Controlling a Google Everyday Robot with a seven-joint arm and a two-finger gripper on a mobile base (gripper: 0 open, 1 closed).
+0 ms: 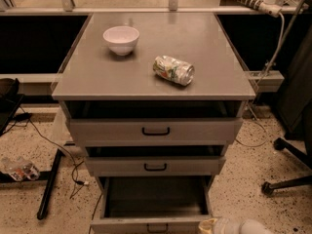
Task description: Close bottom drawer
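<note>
Crumpled clear plastic wrapper (17,168) lying on speckled floor, left edge. Round white bowl (121,39) sitting upper left on grey metal bench (146,84). Crushed silver-green can (173,69) lying on its side to the right, apart from bowl. Bottom centre: bottom drawer (126,224), lowest grey front with black bar handle, standing pulled far out, inside showing. Pale hand (214,225) peeking in at bottom edge, beside drawer front's right end; grip state: cannot tell.

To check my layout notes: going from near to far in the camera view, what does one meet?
Open bottom drawer (gripper at its front's right end) → middle drawer → top drawer → can → bowl.
</note>
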